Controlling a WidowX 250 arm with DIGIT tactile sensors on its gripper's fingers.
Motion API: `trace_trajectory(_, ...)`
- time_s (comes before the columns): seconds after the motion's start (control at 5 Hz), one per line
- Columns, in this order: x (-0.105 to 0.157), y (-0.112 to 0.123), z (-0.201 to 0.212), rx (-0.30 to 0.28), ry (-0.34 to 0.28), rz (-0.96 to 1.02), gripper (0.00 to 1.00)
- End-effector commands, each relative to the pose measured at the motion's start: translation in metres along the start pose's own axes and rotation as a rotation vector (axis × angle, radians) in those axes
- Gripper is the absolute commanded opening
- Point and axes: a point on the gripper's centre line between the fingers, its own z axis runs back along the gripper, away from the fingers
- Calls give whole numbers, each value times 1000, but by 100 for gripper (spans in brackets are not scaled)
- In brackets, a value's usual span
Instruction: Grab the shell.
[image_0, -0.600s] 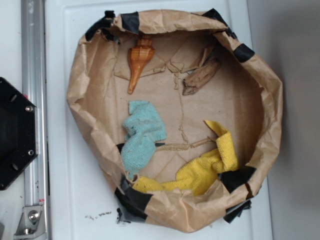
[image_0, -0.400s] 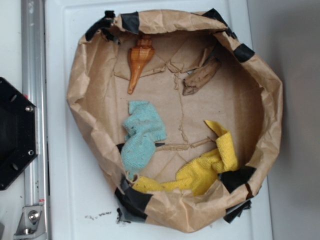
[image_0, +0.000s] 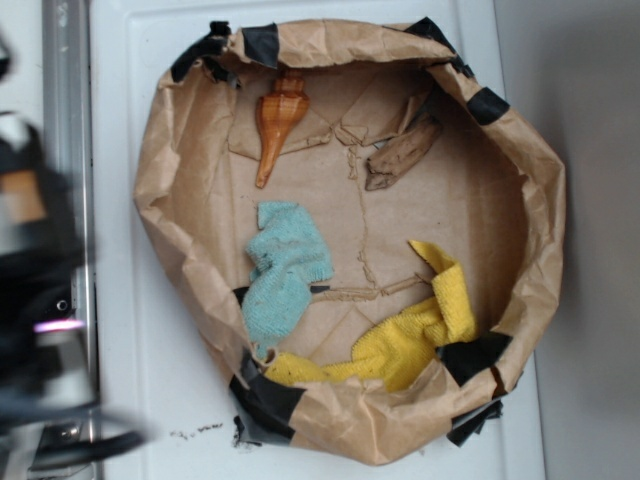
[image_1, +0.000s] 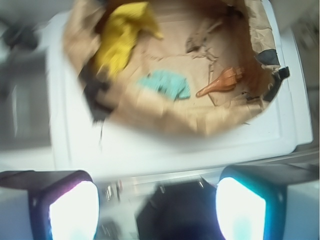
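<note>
While the shell (image_0: 277, 122) lies untouched on the floor of the brown paper basin (image_0: 545, 200), near its far rim in the exterior view, its thin tail points toward the teal cloth (image_0: 286, 278). Right of the shell sits a jagged piece of bark (image_0: 402, 152); a yellow cloth (image_0: 420, 330) is slumped against the near wall. Black tape (image_0: 262, 402) patches the rim. My wrist view alone shows my gripper (image_1: 157, 207), fingers (image_1: 70, 210) spread wide apart and holding nothing, over the white bench (image_1: 165, 155) outside the basin. From outside, my arm (image_0: 40, 300) is only a dark blur at the left edge.
</note>
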Motion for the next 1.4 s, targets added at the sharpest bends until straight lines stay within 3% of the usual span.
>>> trace_trajectory(0.0,85,10,-31,-45,-67,487,100)
trace_trajectory(0.2,99,32,-61,11,-162,729,100)
trace_trajectory(0.4,90,53,-96,133,-141,966,100)
trace_trajectory(0.6,70,87,-116,220,-157,1063,100)
trace_trajectory(1.0,63,131,-145,303,-145,1125,100)
trace_trajectory(1.2,63,131,-145,303,-145,1125,100)
